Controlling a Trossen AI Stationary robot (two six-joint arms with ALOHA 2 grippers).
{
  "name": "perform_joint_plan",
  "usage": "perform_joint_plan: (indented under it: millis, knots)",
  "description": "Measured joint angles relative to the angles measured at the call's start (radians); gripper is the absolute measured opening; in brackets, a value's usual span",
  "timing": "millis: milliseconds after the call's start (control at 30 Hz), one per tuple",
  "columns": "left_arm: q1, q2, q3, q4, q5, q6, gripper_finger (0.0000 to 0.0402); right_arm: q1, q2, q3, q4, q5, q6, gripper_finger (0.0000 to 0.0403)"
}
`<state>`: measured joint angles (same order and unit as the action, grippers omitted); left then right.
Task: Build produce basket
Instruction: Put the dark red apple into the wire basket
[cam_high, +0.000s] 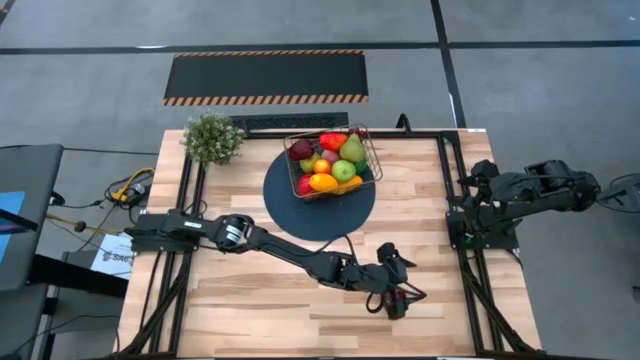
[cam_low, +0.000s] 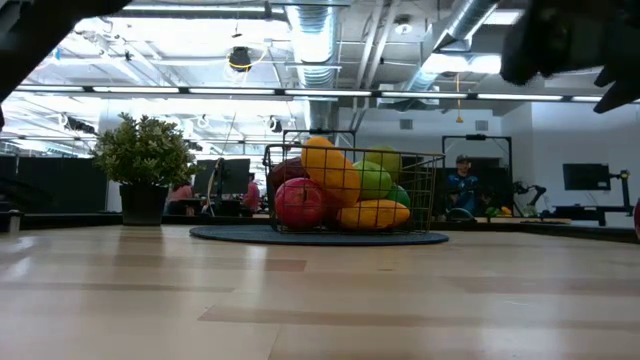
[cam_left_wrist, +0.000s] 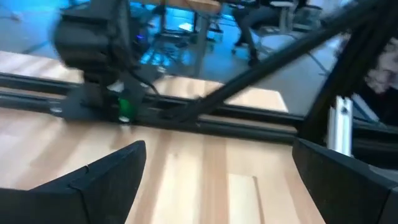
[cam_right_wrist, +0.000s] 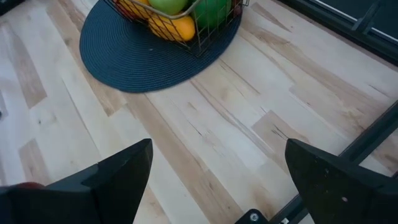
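Observation:
The wire basket (cam_high: 332, 160) stands on a round dark blue mat (cam_high: 318, 205) at the table's far middle. It is heaped with produce (cam_low: 340, 190): red, green, yellow and orange pieces. My left gripper (cam_high: 405, 280) is stretched out well above the near right of the table, well clear of the basket. It is open, with only bare wood between its fingers (cam_left_wrist: 217, 186). A small red thing (cam_high: 401, 297) shows at its near side; I cannot tell what it is. My right gripper (cam_right_wrist: 217, 180) waits open at the table's right edge (cam_high: 478, 190).
A green potted plant (cam_high: 212, 138) stands at the far left corner. Black frame rails (cam_high: 447, 200) run along the table's left and right sides. Bare wood lies across the near half of the table. People sit at desks in the room behind (cam_low: 462, 185).

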<state>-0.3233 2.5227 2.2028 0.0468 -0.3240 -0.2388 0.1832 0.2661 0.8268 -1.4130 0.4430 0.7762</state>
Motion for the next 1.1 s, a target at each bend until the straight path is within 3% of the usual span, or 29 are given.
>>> perform_joint_plan:
  millis: [133,367,600,933,1100]
  knots:
    - [0.006,0.046,0.0,0.007,0.071,-0.007,0.0392,0.0,0.0,0.0,-0.002,0.0,-0.001,0.0385]
    - [0.007,0.076,0.001,-0.02,0.086,0.013,0.0392,0.0,0.0,0.0,-0.002,0.0,0.0,0.0385]
    - [0.006,0.149,0.0,0.012,0.184,-0.103,0.0392,0.0,0.0,0.0,-0.002,0.0,0.0,0.0385]
    - [-0.016,0.182,0.001,-0.101,0.089,-0.167,0.0389,0.0,0.0,0.0,-0.026,0.0,0.0,0.0385]
    - [-0.019,0.181,0.002,-0.125,0.056,-0.176,0.0363,0.0,0.0,0.0,-0.034,0.0,0.0,0.0385]
